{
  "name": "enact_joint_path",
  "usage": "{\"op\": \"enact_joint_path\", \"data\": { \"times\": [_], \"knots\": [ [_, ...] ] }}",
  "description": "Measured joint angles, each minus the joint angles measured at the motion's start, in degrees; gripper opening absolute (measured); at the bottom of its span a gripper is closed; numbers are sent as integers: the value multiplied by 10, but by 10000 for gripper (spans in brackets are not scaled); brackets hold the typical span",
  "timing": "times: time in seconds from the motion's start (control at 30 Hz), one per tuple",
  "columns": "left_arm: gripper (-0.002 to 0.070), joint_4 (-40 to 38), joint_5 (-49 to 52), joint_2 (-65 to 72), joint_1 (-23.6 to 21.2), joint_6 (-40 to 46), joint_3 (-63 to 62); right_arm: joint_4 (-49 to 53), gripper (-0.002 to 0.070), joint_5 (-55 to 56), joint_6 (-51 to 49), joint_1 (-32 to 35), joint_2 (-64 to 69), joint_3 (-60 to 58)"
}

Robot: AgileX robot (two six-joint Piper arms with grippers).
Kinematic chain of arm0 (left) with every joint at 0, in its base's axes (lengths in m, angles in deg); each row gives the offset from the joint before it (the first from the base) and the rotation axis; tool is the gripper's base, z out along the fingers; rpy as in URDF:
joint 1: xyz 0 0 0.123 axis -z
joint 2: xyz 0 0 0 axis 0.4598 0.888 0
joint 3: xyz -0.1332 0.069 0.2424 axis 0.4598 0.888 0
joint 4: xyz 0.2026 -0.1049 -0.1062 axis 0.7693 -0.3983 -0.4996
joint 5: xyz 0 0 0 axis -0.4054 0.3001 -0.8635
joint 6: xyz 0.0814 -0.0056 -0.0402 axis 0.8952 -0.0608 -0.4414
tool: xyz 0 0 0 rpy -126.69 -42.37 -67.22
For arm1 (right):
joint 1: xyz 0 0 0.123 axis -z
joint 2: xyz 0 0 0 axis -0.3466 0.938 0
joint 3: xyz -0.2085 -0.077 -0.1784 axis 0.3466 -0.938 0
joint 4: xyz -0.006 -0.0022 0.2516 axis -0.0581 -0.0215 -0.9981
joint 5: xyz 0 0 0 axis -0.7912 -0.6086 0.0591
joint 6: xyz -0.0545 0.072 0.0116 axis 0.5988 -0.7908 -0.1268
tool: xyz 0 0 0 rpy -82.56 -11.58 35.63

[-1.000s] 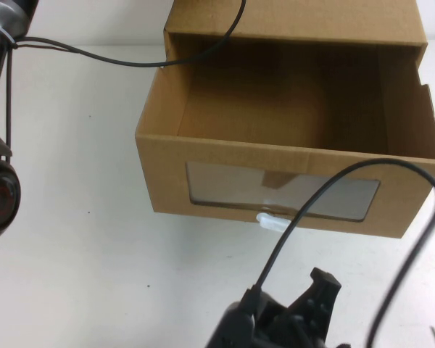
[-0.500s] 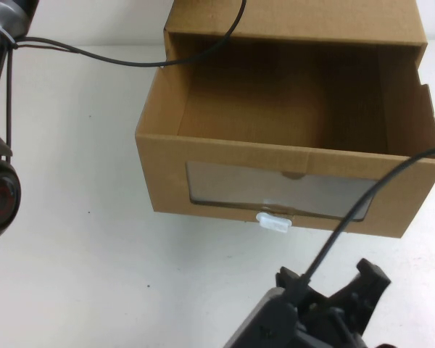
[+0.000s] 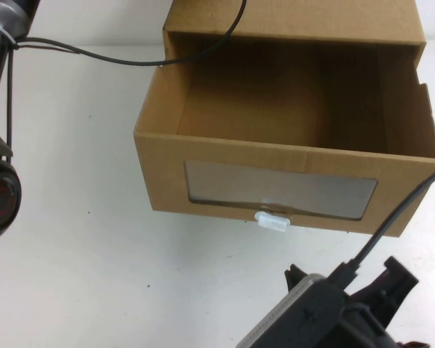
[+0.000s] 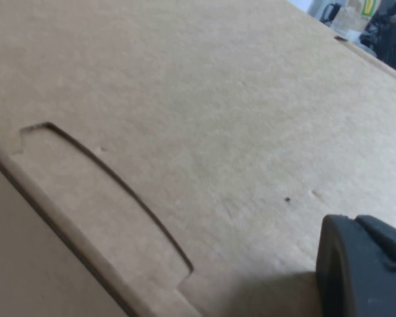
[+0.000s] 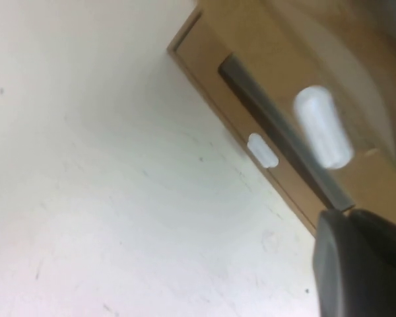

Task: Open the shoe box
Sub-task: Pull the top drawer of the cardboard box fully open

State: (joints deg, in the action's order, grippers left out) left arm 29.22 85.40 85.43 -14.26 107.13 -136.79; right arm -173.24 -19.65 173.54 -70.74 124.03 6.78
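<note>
One cable (image 3: pixel 130 61) crosses box (image 3: pixel 167 174), left end effector (image 4: pixel 363 271) atop, right (image 5: pixel 363 264) nearby.

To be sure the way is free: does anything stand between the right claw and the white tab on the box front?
Nothing visible does. Only bare table lies between the shut right claw, near the robot, and the white tab on the box. The left claw is close to the box's outer cardboard.

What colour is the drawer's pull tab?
The pull tab is white, clearest in the high view. Right gripper hovers before it; left gripper near the box.
</note>
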Motion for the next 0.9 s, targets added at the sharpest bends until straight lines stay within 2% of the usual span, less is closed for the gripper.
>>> {"op": "enact_joint_path", "data": {
  "times": [0.3,0.57,0.9],
  "knots": [
    [-6,-1,-6,1,0,0,0,0,-18,-14,-3,0,-20,-4],
    [-6,-3,-34,1,0,33,0,0,-18,23,-4,0,-39,-4],
    [-6,83,-155,-95,0,64,11,0,-18,-58,35,0,-139,-5]
  ]
}}
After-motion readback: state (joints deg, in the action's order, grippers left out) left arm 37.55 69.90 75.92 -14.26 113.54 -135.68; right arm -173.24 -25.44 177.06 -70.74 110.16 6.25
